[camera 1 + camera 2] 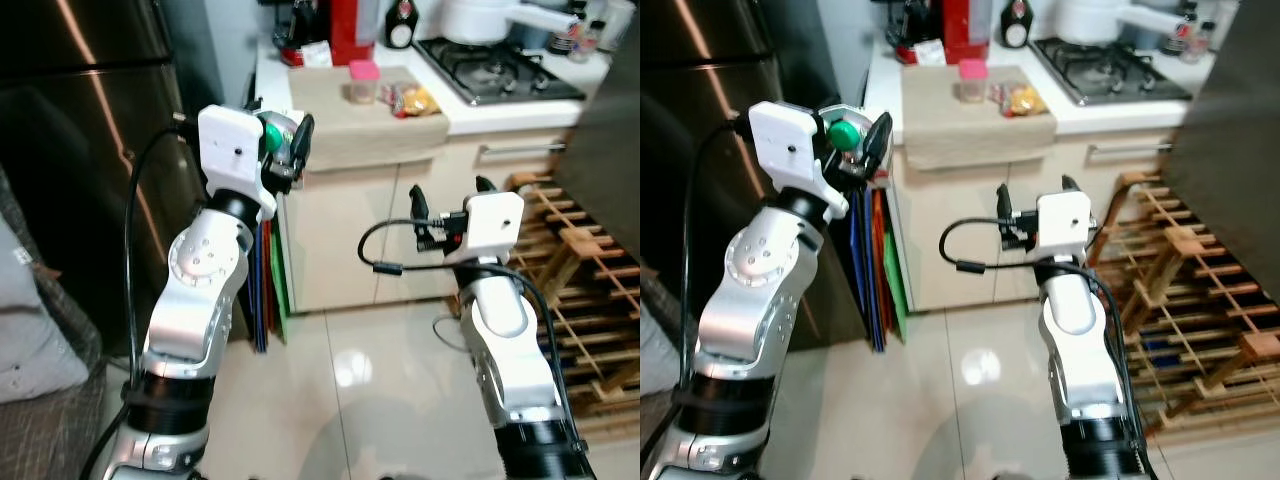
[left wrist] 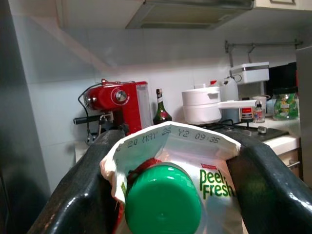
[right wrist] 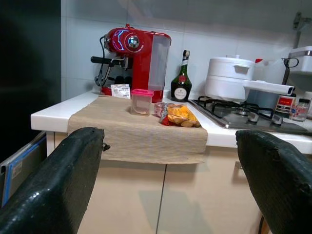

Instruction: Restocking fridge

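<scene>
The left gripper (image 2: 170,195) is clamped on a carton (image 2: 195,165) (green cap, "Peel Fresh" print), raised beside the dark fridge (image 1: 90,150) — the right gripper (image 3: 165,185), fingers apart and empty, points at the counter (image 3: 53,117) further from it.

Fridge (image 1: 90,150) left of counter (image 1: 520,115), container (image 1: 362,82) and snack bag (image 1: 412,99) on cloth (image 1: 350,125), possibly boards (image 1: 268,285) between.

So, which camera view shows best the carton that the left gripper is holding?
The left wrist view: the carton sits close between the left gripper's fingers, with its green cap, date stamp and "Peel Fresh" print readable. Both eye views show just the cap and a little white beside the wrist camera. The right wrist view faces the counter.
</scene>
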Tool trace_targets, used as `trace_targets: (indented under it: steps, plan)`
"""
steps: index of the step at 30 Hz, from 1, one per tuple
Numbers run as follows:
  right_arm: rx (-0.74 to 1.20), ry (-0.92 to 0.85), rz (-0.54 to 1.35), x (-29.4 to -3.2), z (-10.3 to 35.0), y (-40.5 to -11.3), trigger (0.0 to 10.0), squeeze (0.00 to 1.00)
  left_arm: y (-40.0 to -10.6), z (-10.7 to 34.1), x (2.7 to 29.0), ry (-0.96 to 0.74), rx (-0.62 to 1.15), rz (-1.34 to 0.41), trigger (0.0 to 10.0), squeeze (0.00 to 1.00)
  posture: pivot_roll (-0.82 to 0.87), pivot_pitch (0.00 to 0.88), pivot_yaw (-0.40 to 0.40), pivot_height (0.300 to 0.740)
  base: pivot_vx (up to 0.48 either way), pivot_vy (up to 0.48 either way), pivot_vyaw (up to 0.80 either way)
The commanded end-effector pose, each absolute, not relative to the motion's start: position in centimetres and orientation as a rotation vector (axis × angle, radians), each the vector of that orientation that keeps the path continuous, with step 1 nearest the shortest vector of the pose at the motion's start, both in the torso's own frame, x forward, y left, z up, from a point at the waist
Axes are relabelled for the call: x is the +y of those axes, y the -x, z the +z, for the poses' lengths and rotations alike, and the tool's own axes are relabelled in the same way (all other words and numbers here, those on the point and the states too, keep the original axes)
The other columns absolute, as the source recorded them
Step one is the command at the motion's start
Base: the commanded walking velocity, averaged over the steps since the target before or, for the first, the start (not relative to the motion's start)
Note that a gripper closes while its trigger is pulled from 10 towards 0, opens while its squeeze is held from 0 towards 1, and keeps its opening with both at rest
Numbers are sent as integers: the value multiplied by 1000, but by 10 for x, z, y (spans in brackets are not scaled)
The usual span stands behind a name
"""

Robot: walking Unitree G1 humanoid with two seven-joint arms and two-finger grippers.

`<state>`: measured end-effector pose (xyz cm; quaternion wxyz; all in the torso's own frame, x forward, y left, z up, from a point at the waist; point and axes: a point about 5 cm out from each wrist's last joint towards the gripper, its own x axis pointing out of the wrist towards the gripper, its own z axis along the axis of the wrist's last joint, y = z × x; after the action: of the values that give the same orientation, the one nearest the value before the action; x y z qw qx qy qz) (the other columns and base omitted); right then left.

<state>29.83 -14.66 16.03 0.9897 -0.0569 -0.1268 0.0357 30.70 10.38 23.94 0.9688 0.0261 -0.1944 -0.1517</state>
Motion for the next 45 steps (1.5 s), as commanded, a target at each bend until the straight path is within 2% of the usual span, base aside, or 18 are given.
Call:
trace_targets:
  steps: [1,21,31,45]
  plan:
    - [-261,108,73,-145,163,-301,10000,0,-308,242,105,-60,-408,-296,10000,0,-75,0,61,740,0,0,0]
    - [-254,112,78,-146,161,-301,10000,0,-308,242,104,-38,-411,-290,10000,0,-79,0,57,740,-269,0,0]
    - [-246,108,79,-146,160,-300,10000,0,-307,240,104,-36,-404,-310,10000,0,-81,0,57,740,0,0,0]
    - [-249,104,80,-146,158,-298,10000,0,-302,239,97,-41,-419,-363,10000,0,-89,0,68,740,0,-480,0]
